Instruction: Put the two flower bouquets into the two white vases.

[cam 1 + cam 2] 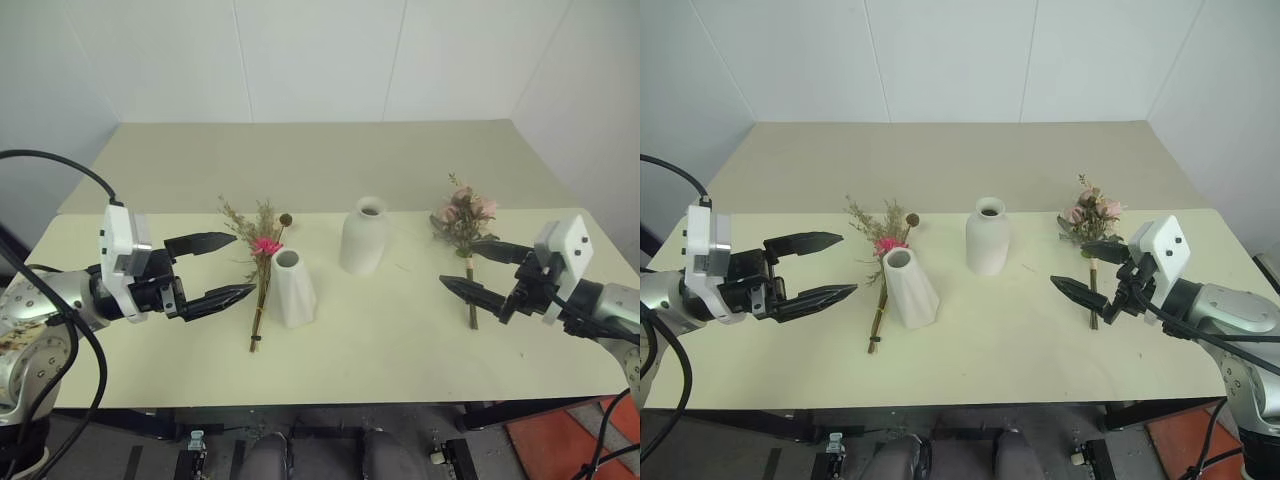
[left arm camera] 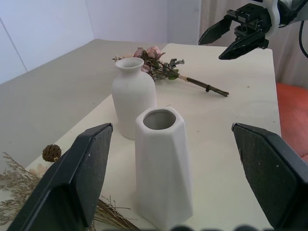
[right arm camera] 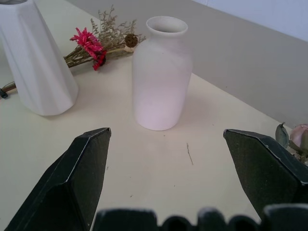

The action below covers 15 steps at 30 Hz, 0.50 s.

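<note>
Both vases (image 1: 290,288) (image 1: 364,236) empty; bouquets (image 1: 262,270) (image 1: 464,235) on table (image 1: 400,340); both jaws released

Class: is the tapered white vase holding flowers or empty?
Empty. The tapered vase shows an open, bare mouth; the magenta bouquet lies on the table beside it.

The two white vases, the bottle-shaped one (image 1: 364,236) and the tapered one (image 1: 291,288), look like matt ceramic, smooth and without shine. The table (image 1: 400,330) has a smooth, matt, pale yellow top. The magenta bouquet (image 1: 262,262) has dry, rough brownish sprigs, and the gripper fingers (image 2: 77,178) look like matt black plastic.
</note>
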Each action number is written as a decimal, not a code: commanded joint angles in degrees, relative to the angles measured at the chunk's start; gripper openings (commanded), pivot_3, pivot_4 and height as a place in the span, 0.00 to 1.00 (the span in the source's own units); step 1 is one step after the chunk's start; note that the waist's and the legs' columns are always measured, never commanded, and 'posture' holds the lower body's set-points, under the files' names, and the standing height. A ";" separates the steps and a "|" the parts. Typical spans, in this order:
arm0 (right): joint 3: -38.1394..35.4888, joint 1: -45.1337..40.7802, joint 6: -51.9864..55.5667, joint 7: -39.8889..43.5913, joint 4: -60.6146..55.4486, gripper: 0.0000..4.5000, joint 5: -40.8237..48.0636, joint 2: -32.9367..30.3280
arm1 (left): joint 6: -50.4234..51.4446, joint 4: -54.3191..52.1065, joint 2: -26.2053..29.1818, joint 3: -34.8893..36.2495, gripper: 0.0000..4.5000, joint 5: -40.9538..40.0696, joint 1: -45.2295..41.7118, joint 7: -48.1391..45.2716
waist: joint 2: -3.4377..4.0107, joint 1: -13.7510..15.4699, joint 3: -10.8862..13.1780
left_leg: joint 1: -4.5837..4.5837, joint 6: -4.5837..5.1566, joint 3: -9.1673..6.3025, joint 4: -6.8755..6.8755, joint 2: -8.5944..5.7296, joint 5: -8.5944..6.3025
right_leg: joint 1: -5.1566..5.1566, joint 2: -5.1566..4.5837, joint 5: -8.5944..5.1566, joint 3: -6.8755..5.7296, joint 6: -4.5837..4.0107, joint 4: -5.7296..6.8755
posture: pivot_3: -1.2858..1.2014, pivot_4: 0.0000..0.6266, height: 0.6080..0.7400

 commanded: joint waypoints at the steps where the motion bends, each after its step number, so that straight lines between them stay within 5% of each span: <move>1: -1.67 -0.37 -0.24 -0.32 -1.79 0.99 0.65 -0.46 | -0.49 -0.88 0.25 0.27 0.96 -0.72 -0.49 -0.11 | 0.00 0.00 0.00 | 0.00 0.00 0.00 0.00 0.00 0.00 | 0.00 0.00 0.00 0.00 0.00 0.00 | 0.52 0.24 1.00; 15: -1.62 -0.64 -0.17 -0.27 -1.62 0.99 0.90 -0.38 | -0.07 -1.14 0.43 0.30 0.96 -0.76 -0.52 0.35 | 0.00 -0.01 0.00 | 0.00 0.00 0.00 0.00 0.00 0.00 | 0.00 0.00 0.00 0.00 0.00 0.00 | 0.52 0.24 1.00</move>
